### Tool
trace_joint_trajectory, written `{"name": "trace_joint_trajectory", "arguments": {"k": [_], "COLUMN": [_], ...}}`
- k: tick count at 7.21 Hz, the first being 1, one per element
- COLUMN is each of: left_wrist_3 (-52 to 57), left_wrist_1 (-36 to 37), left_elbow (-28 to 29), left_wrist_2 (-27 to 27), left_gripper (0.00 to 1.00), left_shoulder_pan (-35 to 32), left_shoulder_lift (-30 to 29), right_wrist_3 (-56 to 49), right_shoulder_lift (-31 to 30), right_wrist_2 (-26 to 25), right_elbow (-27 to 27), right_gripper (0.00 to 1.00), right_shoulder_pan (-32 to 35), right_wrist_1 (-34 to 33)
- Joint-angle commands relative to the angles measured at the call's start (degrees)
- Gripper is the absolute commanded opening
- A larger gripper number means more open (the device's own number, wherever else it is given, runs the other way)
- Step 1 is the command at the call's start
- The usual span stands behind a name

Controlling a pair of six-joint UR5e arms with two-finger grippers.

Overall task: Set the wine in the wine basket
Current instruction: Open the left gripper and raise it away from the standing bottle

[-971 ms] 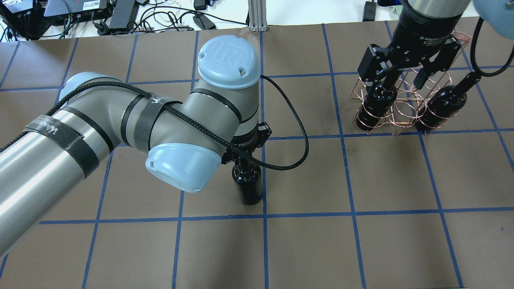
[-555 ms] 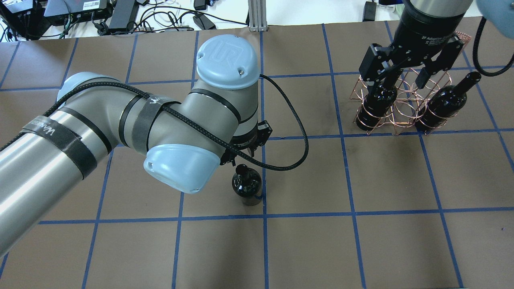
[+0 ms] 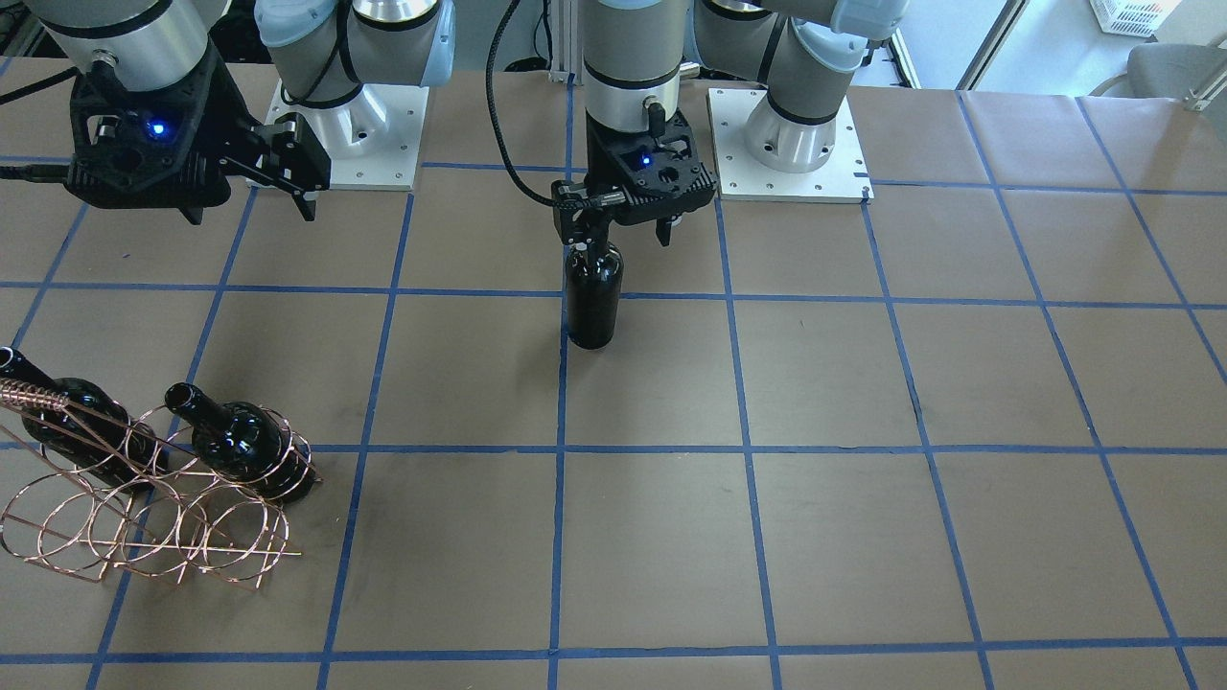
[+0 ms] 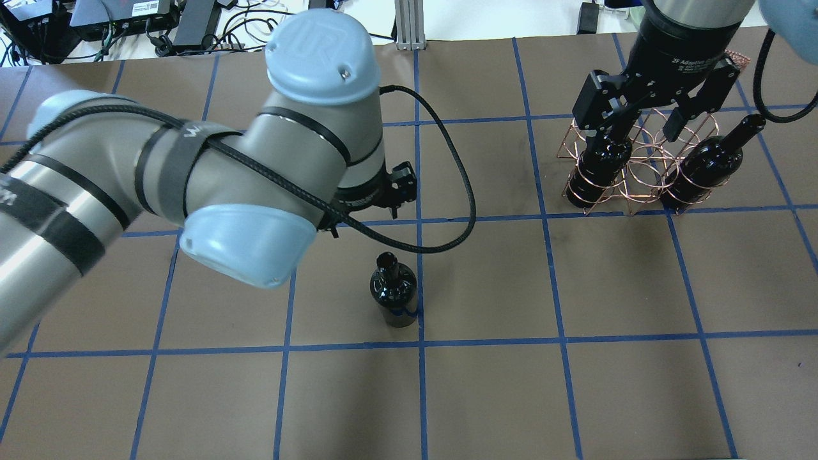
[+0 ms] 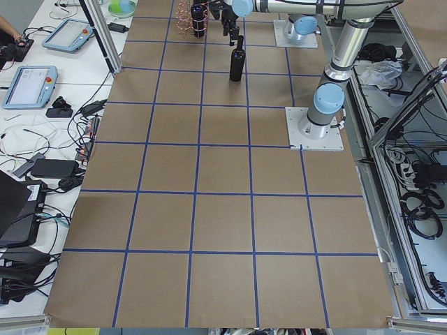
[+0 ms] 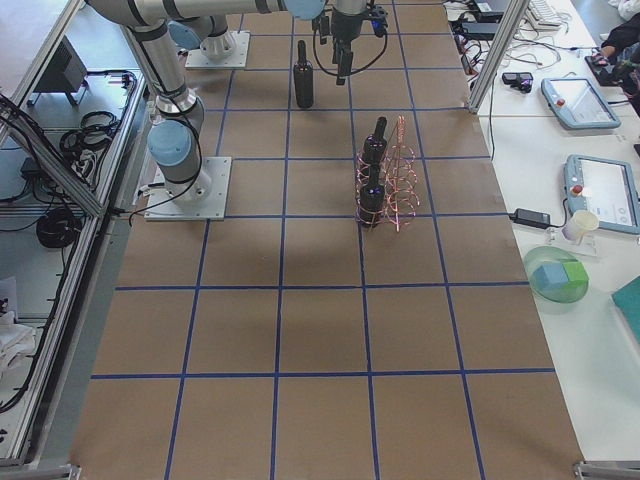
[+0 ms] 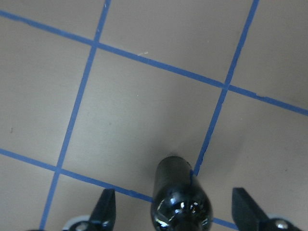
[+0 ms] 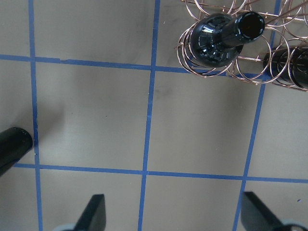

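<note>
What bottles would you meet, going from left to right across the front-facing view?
edge bottle → second racked bottle → upright wine bottle. The first two lie tilted in the wine basket; the third stands alone on the table.

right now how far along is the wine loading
Done: one bottle and a second bottle lie in the outer slots of the wine basket. In hand: nothing; the left tool is open above the third bottle, upright on the table, and the right tool is open over the basket. Left: grasp that bottle and slot it into the empty middle loops.
</note>
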Motion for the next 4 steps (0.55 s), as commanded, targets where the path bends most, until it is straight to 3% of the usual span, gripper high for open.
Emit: {"name": "trace_joint_trajectory", "arguments": {"k": [1, 2, 4], "left_wrist_3": [20.1, 31.5, 46.4], "left_wrist_1": [-13.9, -19.0, -21.0], "left_elbow": [7.3, 10.3, 11.2], "left_wrist_2": [0.5, 0.5, 0.1], "left_gripper": [0.92, 0.92, 0.92], "left_shoulder_pan": [11.1, 18.6, 29.2], "left_shoulder_lift": [3.1, 4.0, 5.5], "right_wrist_3": [-0.8, 0.1, 1.1], "right_shoulder_lift": [0.0, 0.1, 0.3], "right_wrist_2": [0.0, 0.2, 0.0], "right_elbow": [0.1, 0.4, 0.5], "right_gripper": [1.0, 1.0, 1.0], "right_shoulder_pan": [0.3, 1.1, 8.9], "right_wrist_1": [-0.2, -1.1, -4.6]}}
